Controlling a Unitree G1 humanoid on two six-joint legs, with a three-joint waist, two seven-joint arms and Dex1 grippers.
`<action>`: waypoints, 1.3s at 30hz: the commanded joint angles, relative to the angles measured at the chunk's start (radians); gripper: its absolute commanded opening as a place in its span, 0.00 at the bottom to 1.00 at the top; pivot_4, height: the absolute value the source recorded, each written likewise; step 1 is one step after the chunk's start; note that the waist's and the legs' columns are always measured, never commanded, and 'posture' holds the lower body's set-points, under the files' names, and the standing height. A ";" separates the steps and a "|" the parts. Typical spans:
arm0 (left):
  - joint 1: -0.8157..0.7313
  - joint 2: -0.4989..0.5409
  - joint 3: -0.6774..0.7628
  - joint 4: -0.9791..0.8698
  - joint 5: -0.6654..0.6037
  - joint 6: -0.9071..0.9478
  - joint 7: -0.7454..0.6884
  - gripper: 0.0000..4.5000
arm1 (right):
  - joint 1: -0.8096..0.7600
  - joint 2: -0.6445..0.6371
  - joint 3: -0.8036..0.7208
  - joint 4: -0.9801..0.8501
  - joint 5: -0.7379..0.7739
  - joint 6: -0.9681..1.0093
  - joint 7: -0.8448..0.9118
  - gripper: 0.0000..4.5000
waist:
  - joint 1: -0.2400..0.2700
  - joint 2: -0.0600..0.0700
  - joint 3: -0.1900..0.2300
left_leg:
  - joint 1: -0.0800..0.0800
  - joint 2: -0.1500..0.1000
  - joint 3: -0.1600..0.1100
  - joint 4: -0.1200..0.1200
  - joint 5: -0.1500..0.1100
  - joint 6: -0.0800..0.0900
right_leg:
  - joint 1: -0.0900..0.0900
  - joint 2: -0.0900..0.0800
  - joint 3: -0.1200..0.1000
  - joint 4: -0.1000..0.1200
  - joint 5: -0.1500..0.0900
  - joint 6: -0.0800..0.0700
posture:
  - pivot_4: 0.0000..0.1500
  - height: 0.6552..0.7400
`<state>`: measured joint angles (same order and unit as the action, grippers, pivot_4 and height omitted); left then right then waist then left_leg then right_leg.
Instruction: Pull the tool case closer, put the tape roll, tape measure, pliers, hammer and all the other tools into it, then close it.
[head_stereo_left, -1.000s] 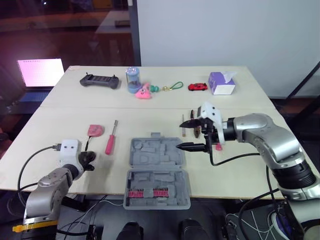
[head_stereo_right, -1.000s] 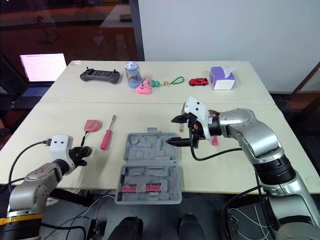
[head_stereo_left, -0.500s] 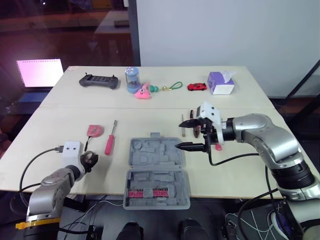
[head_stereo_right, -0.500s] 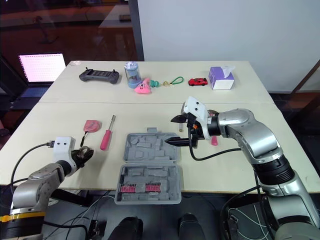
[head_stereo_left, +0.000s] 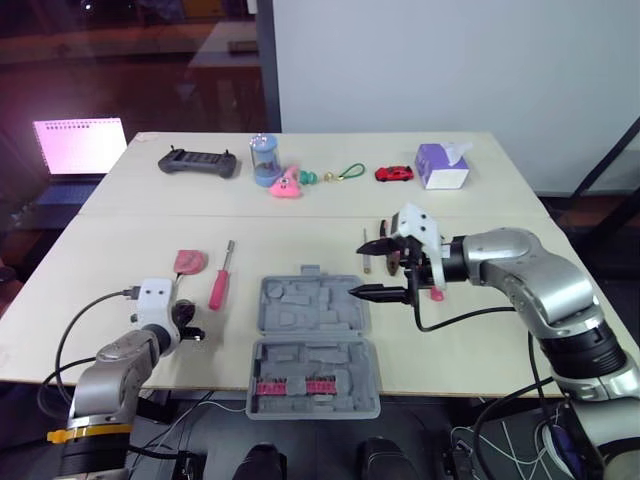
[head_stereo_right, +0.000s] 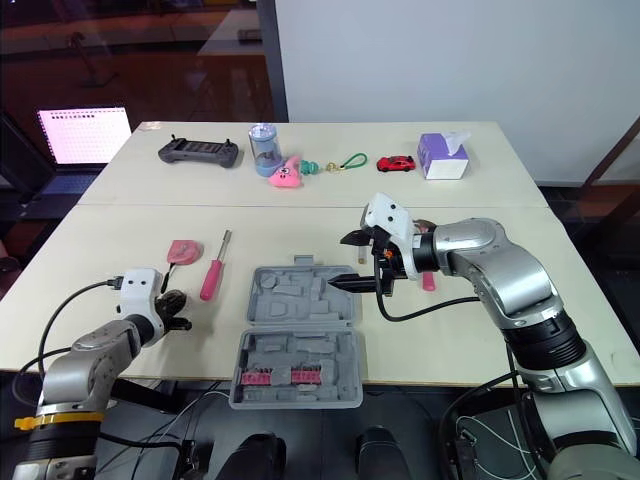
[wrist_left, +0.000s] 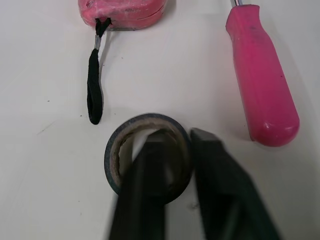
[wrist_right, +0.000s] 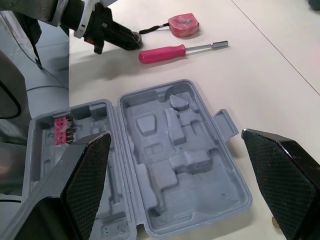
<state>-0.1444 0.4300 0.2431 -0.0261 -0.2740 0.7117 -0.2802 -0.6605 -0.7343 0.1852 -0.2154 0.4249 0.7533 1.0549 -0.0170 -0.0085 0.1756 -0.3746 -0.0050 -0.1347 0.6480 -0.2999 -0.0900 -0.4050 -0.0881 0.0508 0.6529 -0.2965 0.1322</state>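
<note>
Tool case: open flat at the table's near edge, between my arms.
Tape roll: left of the case, just beside the pink screwdriver and the tape measure.
Left gripper: clamped on the roll's wall, one finger inside the ring.
Right gripper: jaws wide apart, at the case's far right corner.

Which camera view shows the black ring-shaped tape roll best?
The left wrist view: the black tape roll lies close on the table, with the left gripper straddling its wall. The eye views and the right wrist view show it as a small dark shape at that gripper.
</note>
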 joint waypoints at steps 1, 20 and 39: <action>0.025 0.027 0.008 -0.040 0.007 0.014 -0.008 0.01 | 0.001 -0.001 -0.015 -0.039 0.000 -0.016 -0.004 1.00 | -0.003 0.000 0.000 | 0.000 0.000 0.000 0.000 0.000 0.000 | 0.000 0.000 0.000 0.000 0.000 0.000 | 1.00 1.00; -0.414 0.323 -0.349 0.041 0.002 -0.176 -0.687 0.01 | 0.043 0.055 -0.037 -0.091 0.023 0.001 -0.070 1.00 | -0.010 -0.001 0.001 | -0.001 0.000 0.000 -0.001 0.003 -0.005 | 0.000 0.001 0.000 -0.002 0.000 0.001 | 1.00 1.00; -0.704 0.127 -0.573 0.771 0.272 -0.671 -0.956 0.01 | 0.137 0.123 -0.049 -0.252 0.068 0.084 -0.239 1.00 | -0.027 -0.001 0.001 | -0.002 0.000 0.000 0.000 0.003 -0.005 | -0.001 0.001 0.000 0.000 0.000 0.001 | 1.00 1.00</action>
<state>-0.8314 0.5578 -0.3435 0.7306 -0.0202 0.0690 -1.2370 -0.5133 -0.6146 0.1652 -0.4282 0.4761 0.8378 0.8206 -0.0444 -0.0096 0.1767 -0.3763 -0.0055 -0.1350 0.6482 -0.2973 -0.0943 -0.4059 -0.0876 0.0504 0.6531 -0.2963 0.1331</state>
